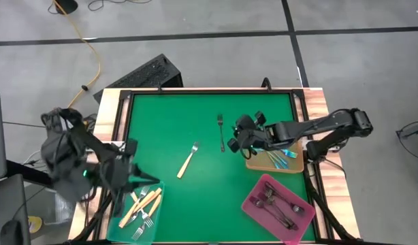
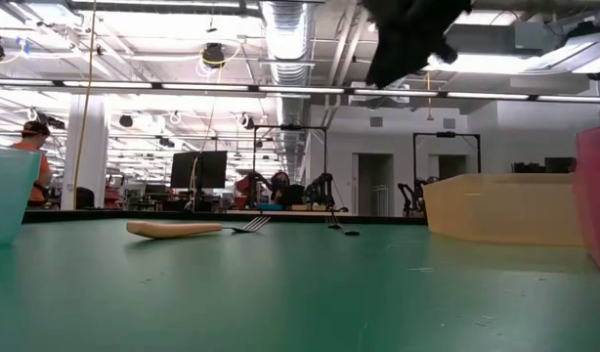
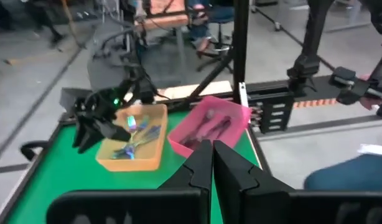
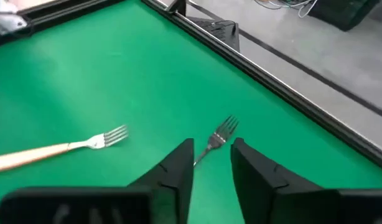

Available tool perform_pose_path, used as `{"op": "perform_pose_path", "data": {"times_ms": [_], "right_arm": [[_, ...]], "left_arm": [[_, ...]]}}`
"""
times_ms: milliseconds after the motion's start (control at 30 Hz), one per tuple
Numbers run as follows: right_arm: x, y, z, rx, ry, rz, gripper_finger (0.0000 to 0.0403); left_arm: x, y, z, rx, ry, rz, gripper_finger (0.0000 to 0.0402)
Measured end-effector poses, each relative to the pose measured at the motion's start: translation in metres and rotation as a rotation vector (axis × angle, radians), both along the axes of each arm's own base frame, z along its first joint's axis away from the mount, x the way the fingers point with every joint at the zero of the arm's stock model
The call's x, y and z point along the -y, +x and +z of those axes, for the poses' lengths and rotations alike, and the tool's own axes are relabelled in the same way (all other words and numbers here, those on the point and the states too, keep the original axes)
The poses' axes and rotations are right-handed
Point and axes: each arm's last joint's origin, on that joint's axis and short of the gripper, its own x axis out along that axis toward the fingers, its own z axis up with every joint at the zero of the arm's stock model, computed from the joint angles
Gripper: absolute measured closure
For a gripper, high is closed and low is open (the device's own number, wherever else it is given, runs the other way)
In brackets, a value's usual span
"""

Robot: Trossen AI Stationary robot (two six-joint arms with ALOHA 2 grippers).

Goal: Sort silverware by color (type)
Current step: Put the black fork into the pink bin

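Nearly there, folks. Most of the silverware is already sorted: cream-handled forks in the teal tray (image 1: 153,218) at 7 o'clock on the desk (image 1: 209,184), dark ones in the pink tray (image 1: 253,202) at 5, iridescent blue ones in the tan tray (image 1: 297,163) at 3.

Two strays remain on the green. The cream fork (image 1: 188,160) lies near the centre, pale handle, silver tines pointing toward 12. The dark fork (image 1: 221,132) sits up around 1 o'clock, slim and grey, tines toward 12.

The right gripper (image 4: 211,163) hovers just beside that dark fork, between it and the tan tray, fingers parted narrowly, nothing between them. The left gripper (image 3: 212,163) is moving over by the teal tray, fingers pressed together and empty.
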Motion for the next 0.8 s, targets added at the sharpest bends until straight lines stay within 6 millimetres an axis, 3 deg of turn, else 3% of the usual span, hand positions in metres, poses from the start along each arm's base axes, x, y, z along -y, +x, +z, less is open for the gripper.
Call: {"op": "perform_pose_path", "data": {"times_ms": [267, 467, 600, 800], "right_arm": [[0.032, 0.018, -0.039, 0.010, 0.062, -0.035, 0.0197], [0.053, 0.055, -0.070, -0.070, 0.079, -0.065, 0.0182], [0.066, 0.078, -0.090, -0.115, 0.138, -0.063, 0.0184], [0.078, 0.097, -0.126, -0.162, 0.228, -0.111, 0.0184]], "left_arm": [[0.052, -0.019, -0.018, 0.063, 0.104, 0.074, 0.0401], [0.078, -0.011, -0.039, 0.069, 0.186, 0.126, 0.0401], [0.083, -0.008, -0.043, 0.066, 0.171, 0.135, 0.0401], [0.083, -0.009, -0.042, 0.098, 0.117, 0.189, 0.0401]]}}
